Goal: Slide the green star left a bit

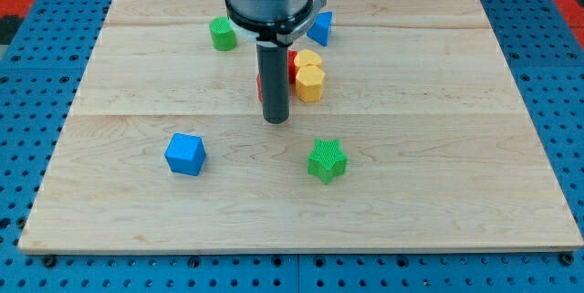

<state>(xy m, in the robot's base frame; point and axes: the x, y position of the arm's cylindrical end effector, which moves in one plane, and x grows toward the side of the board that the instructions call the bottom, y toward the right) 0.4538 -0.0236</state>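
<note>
You see the green star-shaped block (327, 161) lying on the pale wooden counter (438, 74), toward the view's bottom, right of centre. My tip (276, 120), the end effector, a plain dark rod with nothing to open or close, sits apart from it, up and to its left.

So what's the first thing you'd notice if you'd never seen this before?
Probably the big dark rod coming down from the view's top, with my tip near the middle of the wooden board. Right beside it, on the view's right, sit two yellow blocks with red blocks partly hidden behind the rod. Then the green star stands alone, below and right of my tip.
</note>
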